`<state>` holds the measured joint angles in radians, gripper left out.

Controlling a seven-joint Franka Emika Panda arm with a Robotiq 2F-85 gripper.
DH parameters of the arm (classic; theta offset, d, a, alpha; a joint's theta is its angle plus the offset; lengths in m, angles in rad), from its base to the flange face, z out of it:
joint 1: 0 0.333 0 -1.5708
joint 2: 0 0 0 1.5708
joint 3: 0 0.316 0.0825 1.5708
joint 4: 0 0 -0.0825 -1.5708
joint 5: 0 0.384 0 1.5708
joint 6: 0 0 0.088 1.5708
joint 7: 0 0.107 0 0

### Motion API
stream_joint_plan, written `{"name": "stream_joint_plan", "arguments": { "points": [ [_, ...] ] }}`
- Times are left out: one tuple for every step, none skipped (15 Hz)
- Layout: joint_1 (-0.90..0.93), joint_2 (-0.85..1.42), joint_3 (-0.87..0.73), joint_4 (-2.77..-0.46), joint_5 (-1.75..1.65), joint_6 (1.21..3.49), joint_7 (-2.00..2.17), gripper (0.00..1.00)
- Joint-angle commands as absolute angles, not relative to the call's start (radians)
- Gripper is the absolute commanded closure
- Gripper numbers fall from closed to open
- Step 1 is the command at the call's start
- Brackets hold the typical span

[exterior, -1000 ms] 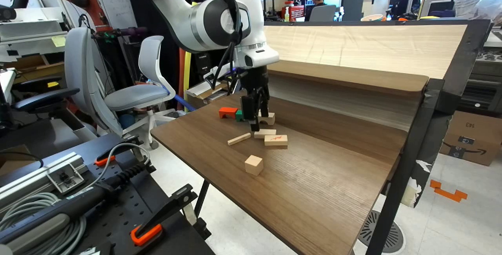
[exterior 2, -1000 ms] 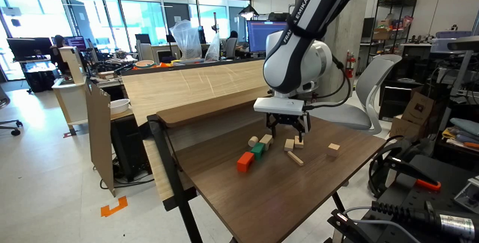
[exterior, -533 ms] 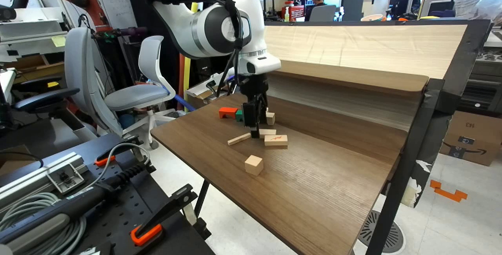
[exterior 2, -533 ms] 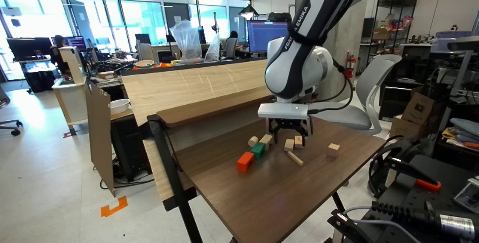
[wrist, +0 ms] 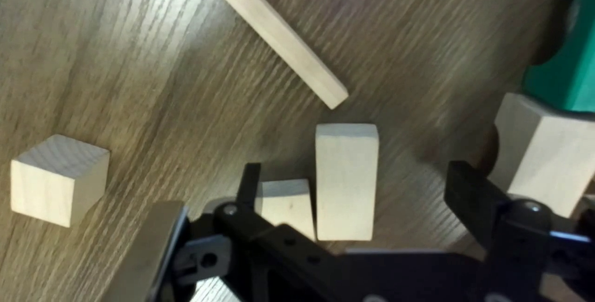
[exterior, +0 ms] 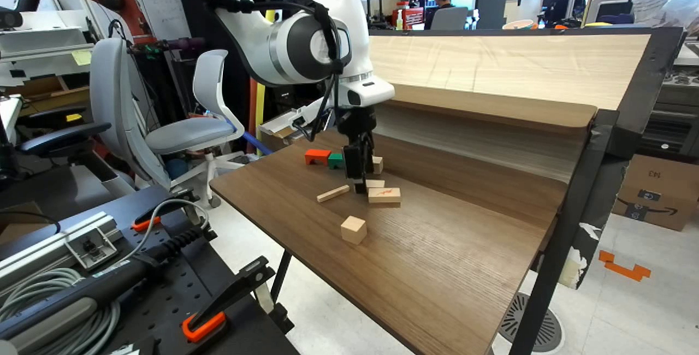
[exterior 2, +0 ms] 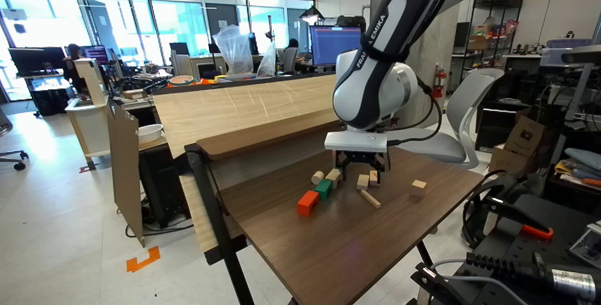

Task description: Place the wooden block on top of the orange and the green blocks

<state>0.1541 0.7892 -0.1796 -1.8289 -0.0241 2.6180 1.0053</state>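
Note:
The orange arch block and the green arch block stand end to end on the table in both exterior views. Part of the green block shows at the right of the wrist view; the orange one is out of view there. My gripper is open and empty, pointing down. A plain wooden block shows between its fingers. A second wooden block, marked orange in an exterior view, lies beside it, partly hidden by the left finger. The gripper is low over these two blocks.
A wooden arch stands by the green block, near the right finger, with a wooden cylinder behind. A thin stick and a wooden cube lie on the table. A raised shelf runs along the table's side.
My gripper has come down and shifted slightly towards the two rectangular wooden blocks, most of it in the first half second. It stays open. The blocks have not moved.

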Motion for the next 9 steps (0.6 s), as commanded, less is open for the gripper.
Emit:
{"name": "stream_joint_plan", "arguments": {
  "points": [
    [0.126,0.825,-0.158,-1.788,0.017,2.658,0.965,0.00],
    [0.121,0.826,-0.152,-1.786,0.032,2.656,0.959,0.00],
    [0.119,0.827,-0.150,-1.783,0.042,2.655,0.956,0.00],
    [0.120,0.829,-0.152,-1.780,0.048,2.652,0.954,0.25],
    [0.123,0.833,-0.156,-1.776,0.053,2.652,0.954,0.28],
    [0.123,0.837,-0.158,-1.771,0.059,2.649,0.953,0.35],
    [0.123,0.841,-0.159,-1.766,0.061,2.646,0.955,0.44],
    [0.123,0.844,-0.160,-1.762,0.065,2.644,0.955,0.51],
    [0.123,0.845,-0.161,-1.760,0.067,2.645,0.956,0.60]
  ]
}}
